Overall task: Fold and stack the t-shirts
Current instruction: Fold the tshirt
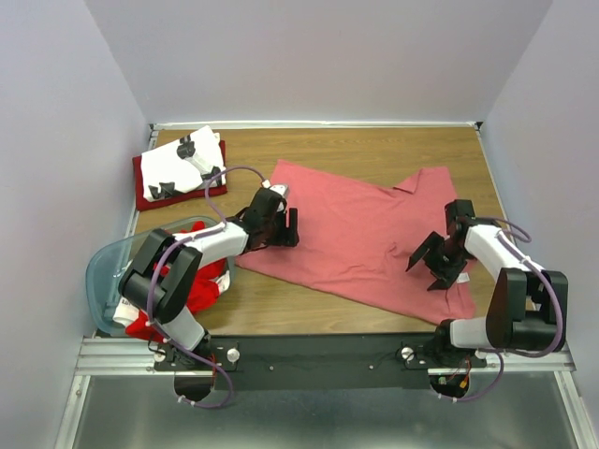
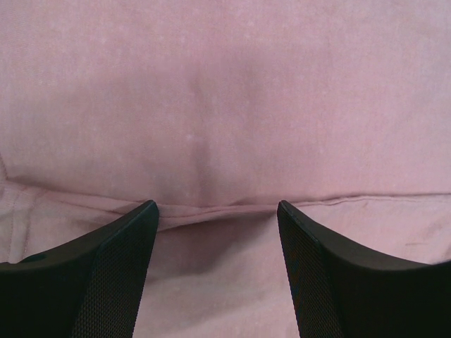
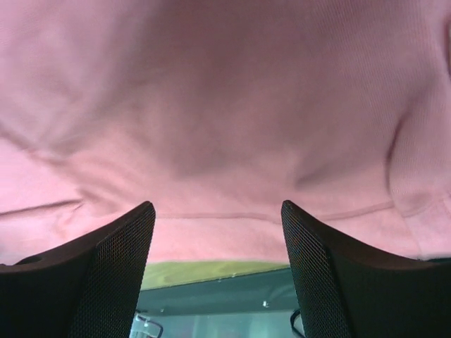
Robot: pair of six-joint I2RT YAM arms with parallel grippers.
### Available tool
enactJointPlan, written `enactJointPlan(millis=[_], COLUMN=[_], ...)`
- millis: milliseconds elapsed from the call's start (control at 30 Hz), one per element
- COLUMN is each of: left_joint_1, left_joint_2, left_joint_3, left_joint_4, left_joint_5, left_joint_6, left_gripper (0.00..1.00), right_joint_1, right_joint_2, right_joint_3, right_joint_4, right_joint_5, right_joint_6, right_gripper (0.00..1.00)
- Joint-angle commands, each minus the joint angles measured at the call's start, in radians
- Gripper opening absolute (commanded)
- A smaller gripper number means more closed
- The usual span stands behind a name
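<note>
Standing at the near edge, one counts two arms and one large salmon-pink shirt [image 1: 356,234] spread across the middle of the wooden table [image 1: 374,148], its collar toward the far right. The left gripper [image 2: 217,211] sits over the shirt's left edge, its two fingers apart with a creased hem running beneath them and nothing clamped. The right gripper [image 3: 218,211] is at the shirt's near right part, its fingers likewise spread and gripping nothing; the near hem and the table edge show just below them.

In the far left corner lies one white shirt with black prints [image 1: 182,161], folded on top of one dark red shirt [image 1: 150,195]. At the near left stands one pale-blue tub [image 1: 101,267] holding bunched bright red and white cloth [image 1: 211,281]; how many shirts that makes cannot be told.
</note>
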Motion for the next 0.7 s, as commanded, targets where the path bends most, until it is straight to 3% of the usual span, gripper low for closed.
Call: enactJointPlan(millis=[0, 267, 400, 667], left_joint_1=[-0.010, 0.042, 0.114, 0.158], left_joint_2=[0.000, 0.052, 0.168, 0.489], left_joint_3=[0.083, 0.422, 0.622, 1.092], left_joint_4=[-0.236, -0.355, -0.355, -0.445], left_joint_5=[0.026, -0.020, -0.026, -0.110], left_joint_6=[0.002, 0.045, 0.054, 0.096], left_gripper=[0.77, 0.81, 0.81, 0.81], right_joint_1=[-0.002, -0.006, -0.035, -0.074], right_joint_2=[-0.038, 0.054, 0.202, 0.613], right_joint_3=[0.142, 0.544, 0.707, 0.980], right_joint_4=[-0.083, -0.067, 0.044, 0.269], right_joint_5=[0.025, 0.241, 0.278, 0.258], right_joint_6=[0.008, -0.111, -0.168, -0.223], right_gripper=[0.79, 0.80, 0.79, 0.74])
